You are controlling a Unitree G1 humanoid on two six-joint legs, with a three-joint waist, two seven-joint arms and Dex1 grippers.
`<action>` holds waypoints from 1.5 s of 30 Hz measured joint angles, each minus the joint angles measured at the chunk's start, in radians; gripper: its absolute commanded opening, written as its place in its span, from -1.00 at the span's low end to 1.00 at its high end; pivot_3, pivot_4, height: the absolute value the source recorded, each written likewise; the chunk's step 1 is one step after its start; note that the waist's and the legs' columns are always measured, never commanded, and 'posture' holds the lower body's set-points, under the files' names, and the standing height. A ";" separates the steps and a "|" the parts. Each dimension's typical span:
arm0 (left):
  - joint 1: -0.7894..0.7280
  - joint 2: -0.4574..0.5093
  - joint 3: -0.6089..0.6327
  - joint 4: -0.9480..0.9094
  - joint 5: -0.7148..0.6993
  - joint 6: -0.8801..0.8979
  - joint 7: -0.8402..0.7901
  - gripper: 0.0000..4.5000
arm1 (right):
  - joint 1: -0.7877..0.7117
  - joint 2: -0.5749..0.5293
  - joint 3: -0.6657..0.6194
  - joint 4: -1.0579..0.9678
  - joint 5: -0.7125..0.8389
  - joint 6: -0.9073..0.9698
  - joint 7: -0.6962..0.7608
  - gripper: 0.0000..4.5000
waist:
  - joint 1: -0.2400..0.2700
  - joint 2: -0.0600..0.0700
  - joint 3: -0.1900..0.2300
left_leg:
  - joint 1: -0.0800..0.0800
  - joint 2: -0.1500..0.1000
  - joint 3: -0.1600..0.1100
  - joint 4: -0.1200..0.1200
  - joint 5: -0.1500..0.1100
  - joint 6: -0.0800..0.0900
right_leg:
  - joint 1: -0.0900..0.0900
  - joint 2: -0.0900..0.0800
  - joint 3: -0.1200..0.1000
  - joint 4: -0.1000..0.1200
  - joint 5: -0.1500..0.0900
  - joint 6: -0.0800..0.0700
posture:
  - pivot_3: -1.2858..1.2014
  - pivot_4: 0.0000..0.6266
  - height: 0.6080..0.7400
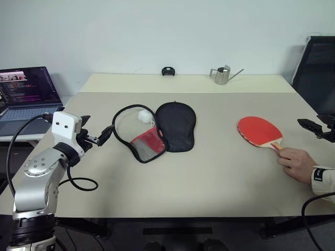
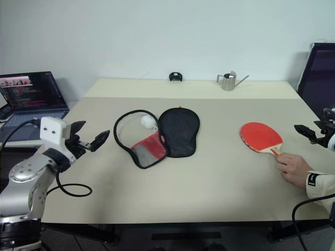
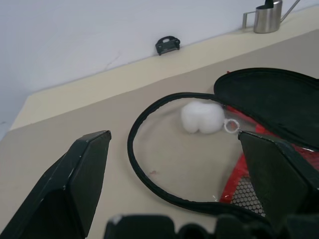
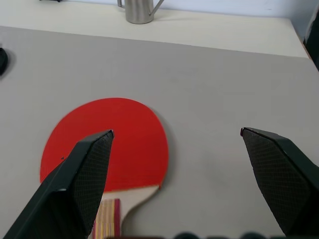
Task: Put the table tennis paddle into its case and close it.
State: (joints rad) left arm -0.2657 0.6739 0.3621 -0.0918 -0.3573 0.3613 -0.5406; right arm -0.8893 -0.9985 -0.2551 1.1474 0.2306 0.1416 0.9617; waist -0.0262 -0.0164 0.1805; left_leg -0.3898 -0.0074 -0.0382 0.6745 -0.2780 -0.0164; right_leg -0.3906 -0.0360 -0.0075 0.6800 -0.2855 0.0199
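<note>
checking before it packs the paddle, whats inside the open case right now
The case lies unzipped and spread flat on the table. A small white ball sits within its open zipper loop. The table tennis paddle lies apart, outside. Anything under the black flap is hidden.

At upper left we see an open laptop (image 1: 26, 91) beside the beige table (image 1: 209, 178), a plain pale wall (image 1: 157, 31) behind, and a dark chair (image 1: 316, 68) at upper right.

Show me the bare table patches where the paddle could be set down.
Bare: between the case and paddle; the near strip of table below both. Crowded: the right edge, where a person's hand touches the handle, and the open case with its ball.
</note>
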 measured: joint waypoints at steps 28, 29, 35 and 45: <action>0.012 0.070 0.091 0.052 -0.063 0.000 -0.091 1.00 | 0.045 0.040 -0.007 -0.082 0.028 0.021 0.042 0.99 | 0.000 0.000 0.000 | 0.000 0.000 0.000 0.000 0.000 0.000 | 0.000 0.000 0.000 0.000 0.000 0.000 | 0.03 -0.52 1.00; 0.013 0.070 0.094 0.052 -0.065 0.001 -0.095 1.00 | 0.045 0.041 -0.007 -0.088 0.028 0.022 0.044 0.99 | -0.001 0.000 0.000 | 0.000 0.000 0.000 0.000 0.000 0.000 | 0.000 0.000 0.000 0.000 0.000 0.000 | 0.03 -0.52 1.00; 0.015 0.083 0.096 0.052 -0.074 0.003 -0.119 1.00 | 0.053 0.070 -0.006 -0.146 0.037 0.044 0.086 0.99 | 0.000 0.000 0.000 | 0.000 0.000 0.000 0.000 0.000 0.000 | 0.000 0.000 0.000 0.000 0.000 0.000 | 0.03 -0.52 1.00; 0.015 0.087 0.096 0.056 -0.074 0.003 -0.128 1.00 | 0.076 0.086 -0.006 -0.208 0.038 0.095 0.103 0.99 | -0.001 0.000 0.000 | 0.000 0.000 0.000 0.000 0.000 0.000 | 0.000 0.000 0.000 0.000 0.000 0.000 | 0.03 -0.52 1.00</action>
State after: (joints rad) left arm -0.2505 0.7613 0.4580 -0.0355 -0.4313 0.3639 -0.6683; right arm -0.8129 -0.9123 -0.2607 0.9396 0.2686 0.2368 1.0645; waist -0.0268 -0.0161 0.1806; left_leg -0.3894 -0.0072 -0.0385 0.6745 -0.2780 -0.0164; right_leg -0.3905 -0.0361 -0.0076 0.6802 -0.2855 0.0199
